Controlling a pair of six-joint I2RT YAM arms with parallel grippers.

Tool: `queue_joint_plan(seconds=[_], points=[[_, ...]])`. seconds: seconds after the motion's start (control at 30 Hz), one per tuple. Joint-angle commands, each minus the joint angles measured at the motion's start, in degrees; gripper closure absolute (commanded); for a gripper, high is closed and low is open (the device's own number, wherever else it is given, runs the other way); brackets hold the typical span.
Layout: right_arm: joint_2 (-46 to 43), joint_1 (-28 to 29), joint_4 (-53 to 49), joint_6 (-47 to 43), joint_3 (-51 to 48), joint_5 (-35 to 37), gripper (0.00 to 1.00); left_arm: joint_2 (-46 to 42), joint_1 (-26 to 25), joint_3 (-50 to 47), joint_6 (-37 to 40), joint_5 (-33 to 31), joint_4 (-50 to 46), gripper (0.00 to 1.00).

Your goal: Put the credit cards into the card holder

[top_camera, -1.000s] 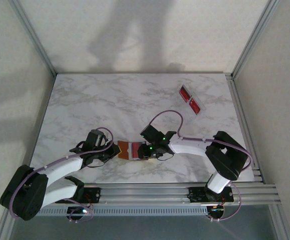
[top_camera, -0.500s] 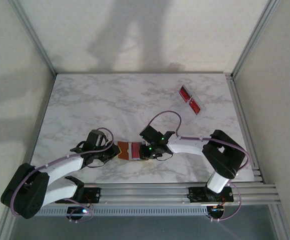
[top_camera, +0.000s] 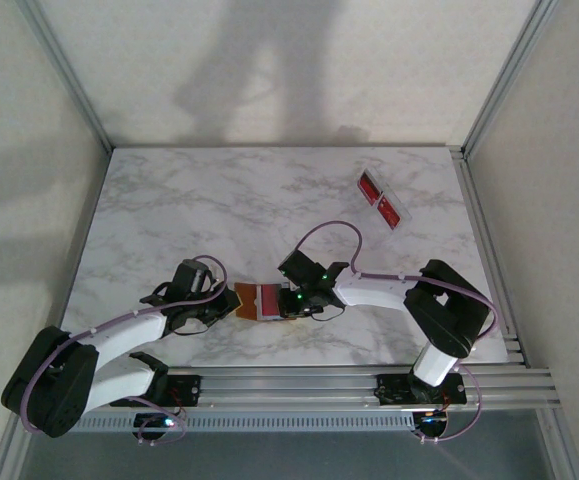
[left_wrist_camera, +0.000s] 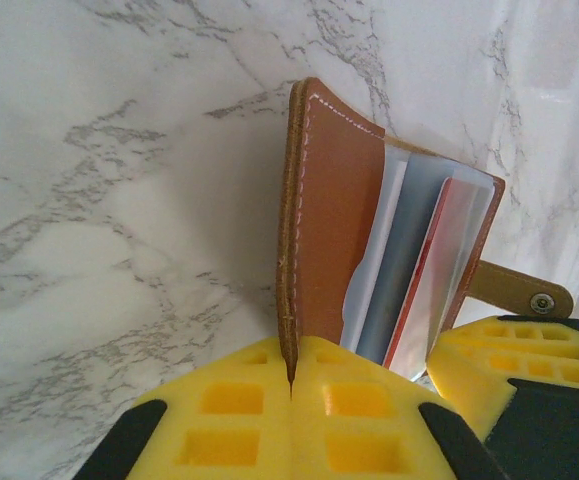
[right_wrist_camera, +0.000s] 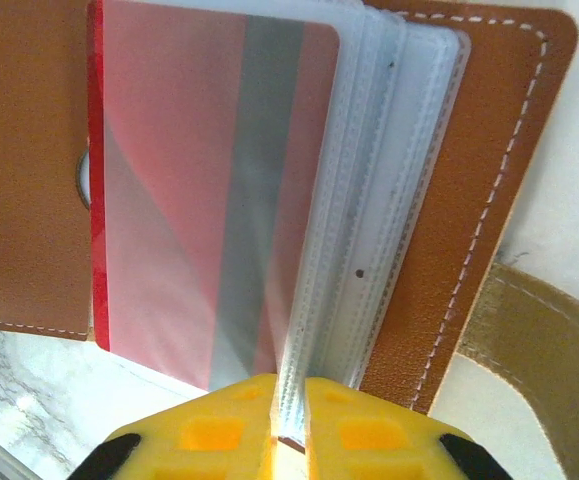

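While the card holder (top_camera: 256, 300) sits open at the table's (top_camera: 219, 200) near edge, the left gripper (left_wrist_camera: 291, 388) is clamped on its leather cover and the right gripper (right_wrist_camera: 289, 418) on its clear sleeves, beside a red card (right_wrist_camera: 169, 190).

Soft, even light fills your overhead view, with a broad grey shadow thrown across the back wall (top_camera: 259, 70). In your left wrist view the counter (left_wrist_camera: 119, 150) bleaches toward white at upper right. In the right wrist view the card holder's (right_wrist_camera: 489, 200) clear sleeves (right_wrist_camera: 369, 200) lay a milky sheen over the red card (right_wrist_camera: 169, 200), and the right tool's (right_wrist_camera: 289, 430) yellow pads (right_wrist_camera: 209, 435) look slightly soft.
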Motion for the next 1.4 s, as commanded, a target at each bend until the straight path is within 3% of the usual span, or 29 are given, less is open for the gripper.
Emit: queue_joint_plan(seconds=[0.0, 0.37, 0.97, 1.37], points=[[0.44, 0.13, 1.47, -0.94, 1.78, -1.81, 0.84, 0.69, -0.52, 0.59, 1.18, 0.34, -1.39, 1.0], [-0.55, 0.15, 6.02, -0.65, 0.2, -3.49, 0.84, 0.86, -0.51, 0.61, 1.63, 0.53, -1.59, 1.0], [-2.55, 0.01, 13.22, -0.23, -2.42, -6.19, 0.76, -0.17, -0.51, 0.39, 1.89, 0.26, -2.23, 1.0], [-3.41, -0.01, 21.64, 0.21, -4.37, -9.86, 0.78, -0.58, -0.51, -0.05, 1.71, -0.18, -2.08, 1.0]])
